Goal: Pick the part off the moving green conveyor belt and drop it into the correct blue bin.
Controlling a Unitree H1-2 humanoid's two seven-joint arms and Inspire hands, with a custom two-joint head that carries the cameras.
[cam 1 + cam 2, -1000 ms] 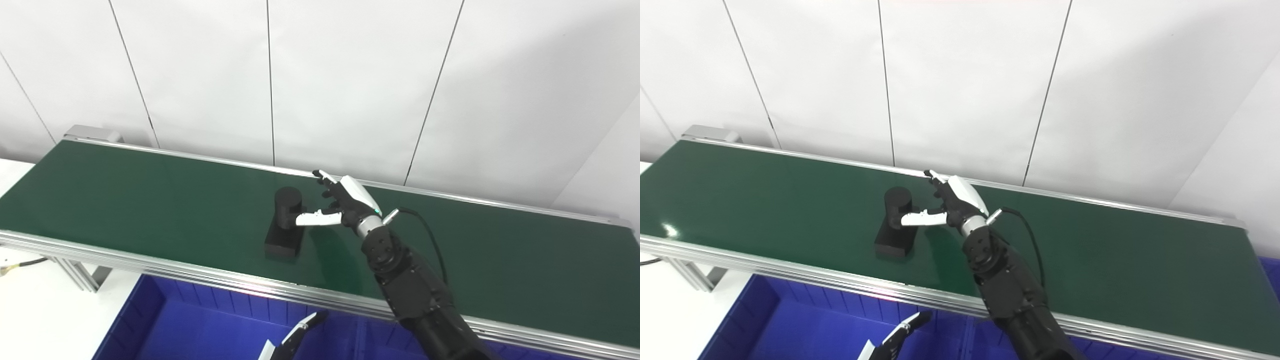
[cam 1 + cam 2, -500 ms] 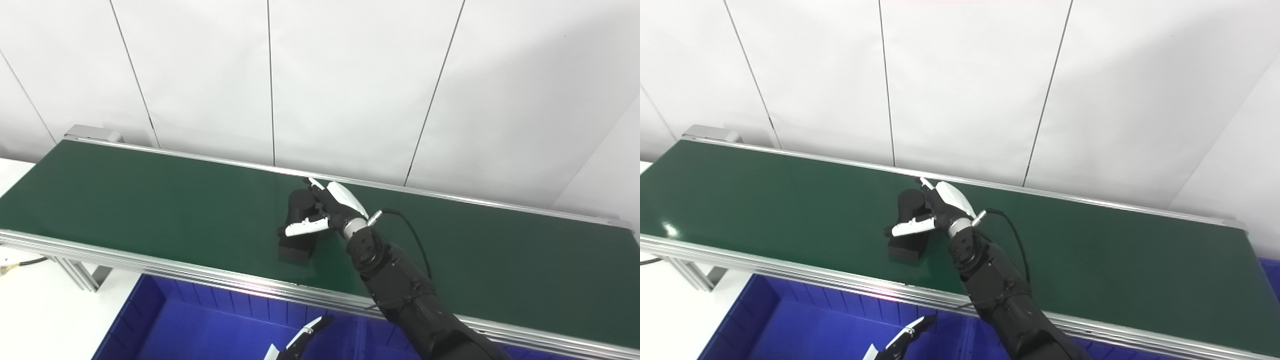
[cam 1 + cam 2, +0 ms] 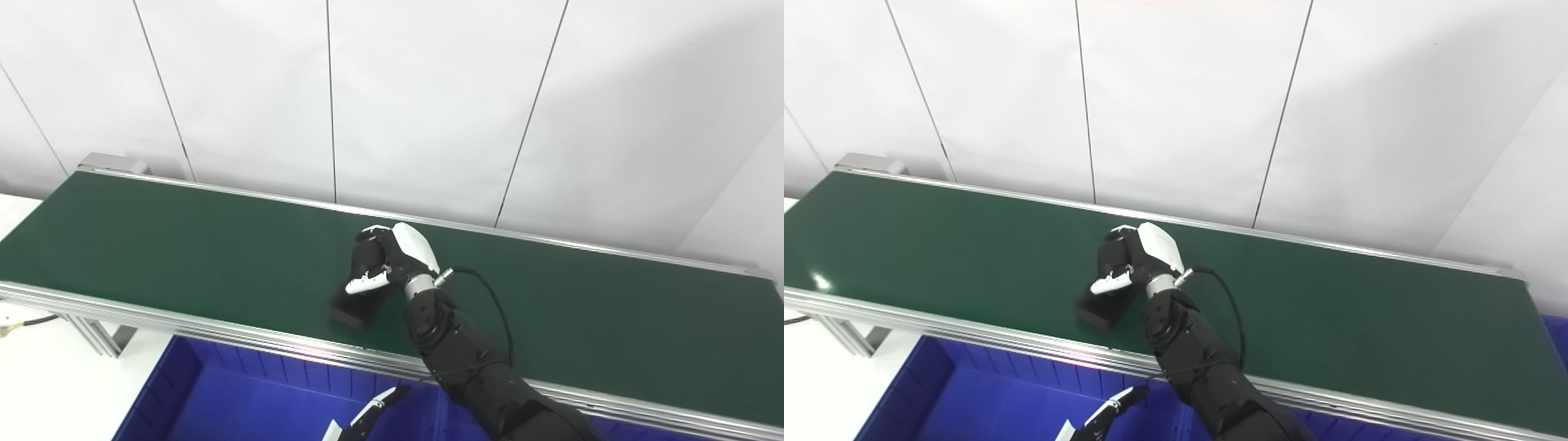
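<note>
Status: the grasp is made, the transfer is not. My right hand [image 3: 392, 260] is wrapped around the upper cylinder of the black part [image 3: 358, 300], fingers [image 3: 373, 236] curled over its top and far side, thumb pressed against the near side. The part's block base is tilted, its lower end toward the near rail and slightly blurred, so I judge it is just leaving the green conveyor belt [image 3: 153, 245]; whether any edge touches the belt, I cannot tell.

Outstanding: lift the part clear, carry it over the near rail, release it into the correct blue bin [image 3: 245, 398]. Nothing lies in the visible part of that bin.

My left hand [image 3: 1099, 419] sits low over the blue bin at the bottom edge. Only a few extended fingers show, apart and holding nothing visible; the palm is cut off.

Limits of observation:
- The cylinder is almost wholly covered by my right hand, so contact quality cannot be verified.
- The bins are cropped by the frame bottom; a divider shows, and a sliver of blue shows at the far right, but nothing indicates which compartment is correct.
- Belt motion cannot be read from one instant.
</note>
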